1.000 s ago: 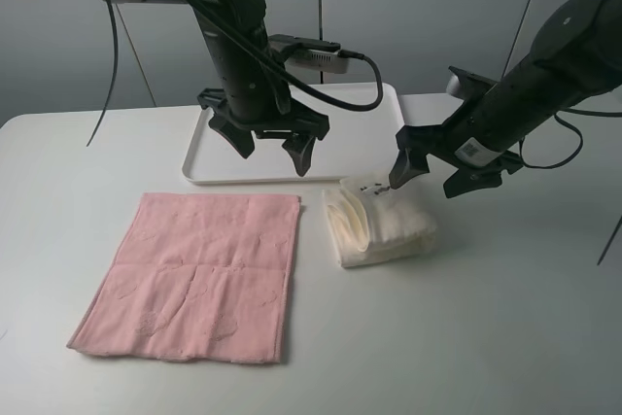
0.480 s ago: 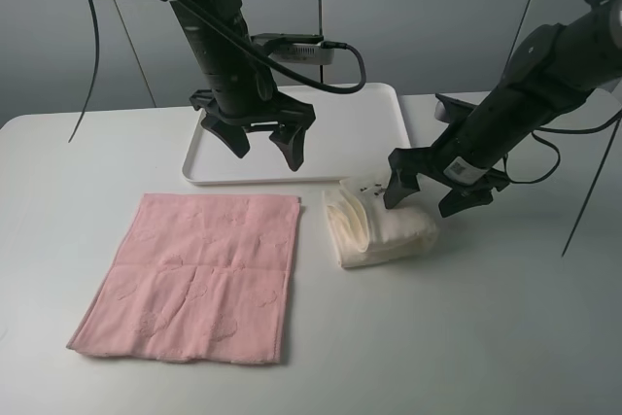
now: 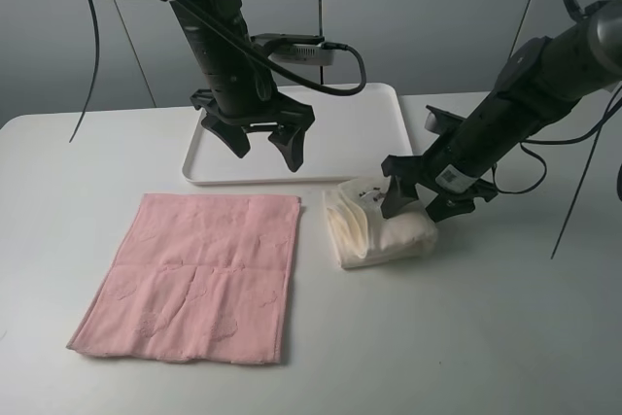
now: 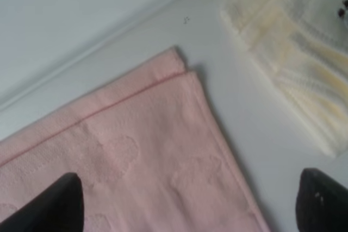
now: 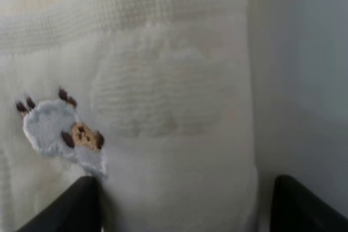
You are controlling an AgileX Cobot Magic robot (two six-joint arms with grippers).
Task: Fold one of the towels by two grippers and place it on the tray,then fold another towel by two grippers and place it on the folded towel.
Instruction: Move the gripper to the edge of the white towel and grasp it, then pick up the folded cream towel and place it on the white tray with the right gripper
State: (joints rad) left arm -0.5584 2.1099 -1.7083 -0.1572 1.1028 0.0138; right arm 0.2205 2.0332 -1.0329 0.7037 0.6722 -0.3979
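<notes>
Exterior high view, quick headcount: two towels, one tray, two grippers.

Cream towel (image 3: 381, 228) already folded into a chunky bundle. Lying on the table (image 3: 505, 337) just off the front right corner of the tray (image 3: 360, 133), not on it. Small embroidered animal patch (image 3: 369, 192) on top, way clearer from the right wrist (image 5: 62, 129).

Right gripper (image 3: 410, 209) down at the far end of that bundle, fingers spread and straddling it. Seen from the right wrist: one fingertip (image 5: 76, 205) right up against the cloth, the other (image 5: 310, 205) with a sliver of bare table beside it. So apparently not clamped, though blurry enough to leave some doubt.

Pink towel (image 3: 194, 279) spread flat and unfolded to the left of the cream one, close but apart, a strip of table between. Same gap visible from the left wrist, with the pink corner (image 4: 136, 156) and the cream bundle (image 4: 293, 63).

Left gripper (image 3: 267, 155) hanging over the tray's front rim, fingers wide apart, holding nothing.

As for stuff in the way: left arm and gripper blocking part of the tray's left half, plus a grey camera box (image 3: 306, 51) and cable just above the back rim.
</notes>
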